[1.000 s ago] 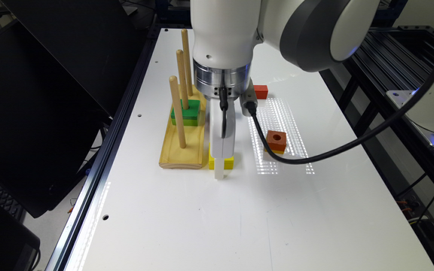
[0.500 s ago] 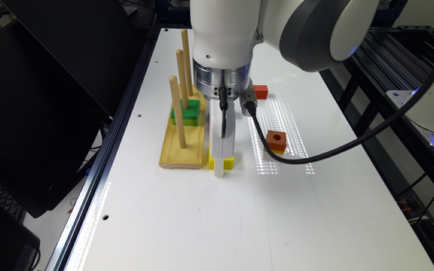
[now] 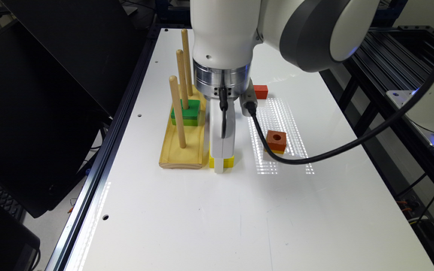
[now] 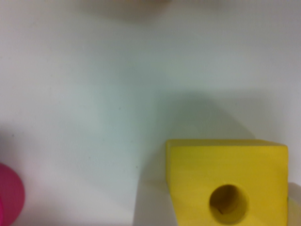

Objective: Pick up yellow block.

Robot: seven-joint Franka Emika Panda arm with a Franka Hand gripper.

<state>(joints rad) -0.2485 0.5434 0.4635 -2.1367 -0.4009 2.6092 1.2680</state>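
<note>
My near finger has moved in over the last second: my jaws (image 3: 221,162) hang low at the yellow block (image 3: 227,161), which sits on the white table (image 3: 239,218) just beside the wooden peg stand (image 3: 183,150) and apart from the orange holed block (image 3: 276,140). Whether I am released or clenched on it, I cannot tell. The wrist view shows the yellow block (image 4: 225,181) close below me, its hole facing up. To do this well, I judge I should centre over it, squeeze flat sides squarely, then lift straight up, clear of the stand. No writing is readable anywhere.
</note>
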